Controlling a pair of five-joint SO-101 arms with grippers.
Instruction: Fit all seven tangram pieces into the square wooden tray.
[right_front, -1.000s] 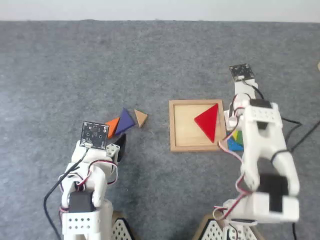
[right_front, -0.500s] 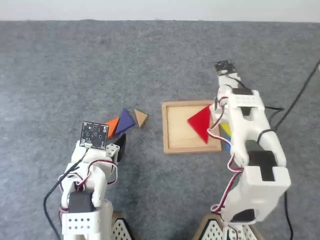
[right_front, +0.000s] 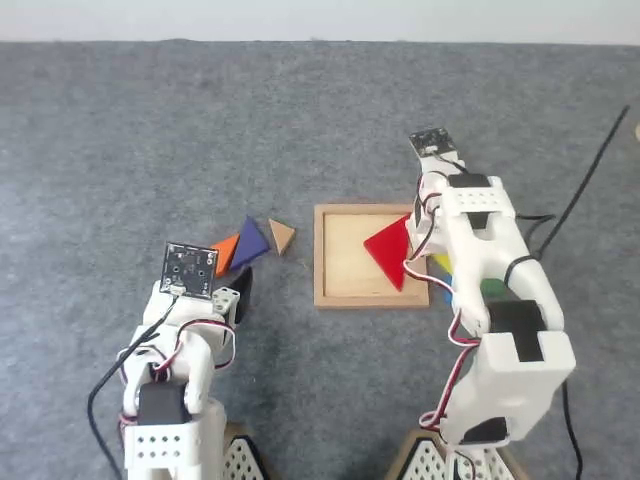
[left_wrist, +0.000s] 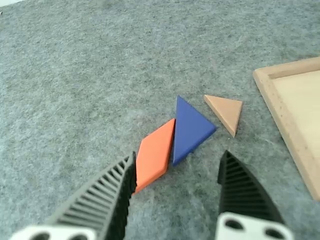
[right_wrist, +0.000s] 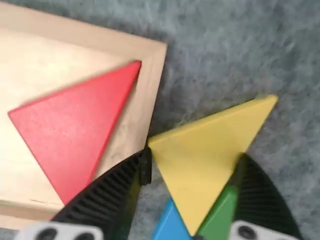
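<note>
Squarely within right hand (right_wrist: 194, 165): yellow triangle (right_wrist: 212, 137).

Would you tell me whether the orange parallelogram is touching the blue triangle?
Touching. The left wrist view shows the orange parallelogram edge to edge with the blue triangle.

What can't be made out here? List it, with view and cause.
Right wrist view: the light blue piece and green piece lie mostly under the yellow piece and the right pincer; shapes unclear.
High view: the right arm covers most of those three pieces.
Left wrist view: the tray is cut off by the picture's edge.
High view: the left arm's camera hides part of the orange piece.
</note>
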